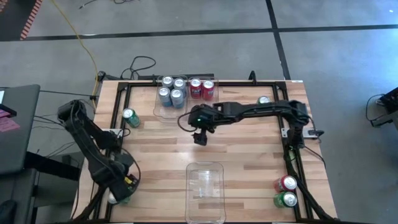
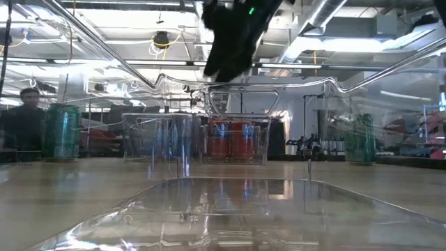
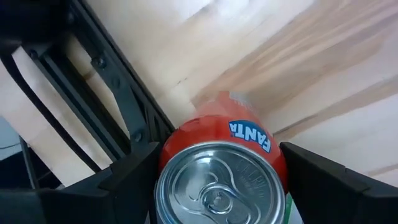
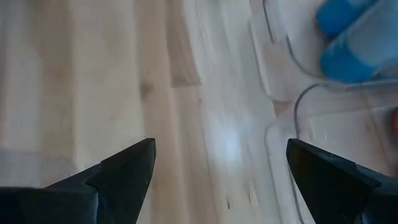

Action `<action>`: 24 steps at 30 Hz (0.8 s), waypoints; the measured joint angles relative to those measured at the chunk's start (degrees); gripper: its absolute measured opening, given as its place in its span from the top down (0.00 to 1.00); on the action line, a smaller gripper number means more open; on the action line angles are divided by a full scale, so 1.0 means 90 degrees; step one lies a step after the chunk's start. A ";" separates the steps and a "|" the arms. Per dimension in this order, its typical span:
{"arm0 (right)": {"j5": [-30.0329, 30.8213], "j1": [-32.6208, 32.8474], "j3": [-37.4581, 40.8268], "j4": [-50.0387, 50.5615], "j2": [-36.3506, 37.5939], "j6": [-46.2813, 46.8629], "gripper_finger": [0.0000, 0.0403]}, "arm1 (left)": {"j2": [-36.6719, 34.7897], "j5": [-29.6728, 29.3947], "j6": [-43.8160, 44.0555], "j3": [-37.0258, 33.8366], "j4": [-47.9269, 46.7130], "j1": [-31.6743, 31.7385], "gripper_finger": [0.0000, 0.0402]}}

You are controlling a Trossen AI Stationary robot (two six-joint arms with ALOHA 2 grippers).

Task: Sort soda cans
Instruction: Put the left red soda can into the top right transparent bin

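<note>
A red Fanta can point(image 3: 219, 134) with a silver top stands upright at the table's near left corner. My left gripper point(image 3: 217, 171) points down over it, closed on it, with one finger on each side of the can; in the high view the gripper point(image 1: 117, 188) hides most of it. My right gripper point(image 1: 200, 137) hangs open over the table's middle with nothing between its fingers point(image 4: 217, 168). Loose on the wood stand a green can point(image 1: 130, 117), another green can point(image 1: 263, 99), a red can point(image 1: 287, 183) and a green can point(image 1: 286, 199). My left gripper comes from above, pointing down, with its two fingers point(image 3: 134, 171) beside the red can's upper wall point(image 3: 169, 152), one on each side. They touch the wall. The can stands upright on the table.
A clear bin point(image 1: 163, 111) at the far edge holds several silver-blue cans point(image 1: 171, 91); beside it two red cans point(image 1: 202, 89) stand in another bin. An empty clear bin point(image 1: 205, 185) lies at the near middle. A black frame point(image 1: 118, 99) rims the table.
</note>
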State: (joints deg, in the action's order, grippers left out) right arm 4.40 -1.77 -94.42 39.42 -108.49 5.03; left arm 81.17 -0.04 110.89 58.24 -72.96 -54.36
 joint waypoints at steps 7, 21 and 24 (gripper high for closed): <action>-0.0009 -0.0022 0.0510 0.0054 0.1221 -0.0093 0.06 | 0.0043 -0.0504 -0.0882 -0.0066 -0.0334 0.0699 0.25; 0.1500 -0.0285 0.2849 0.0057 0.4056 0.0938 0.06 | -0.0071 -0.0861 -0.2517 -0.0037 -0.0255 0.1993 0.25; 0.1545 -0.0279 0.3320 -0.0203 0.4421 0.0947 0.06 | -0.0157 -0.1207 -0.2805 0.0043 -0.0254 0.2305 0.25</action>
State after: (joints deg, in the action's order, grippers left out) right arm 18.31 -4.28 -64.53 37.60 -68.70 13.56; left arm 79.75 -10.90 85.65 58.63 -75.25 -33.61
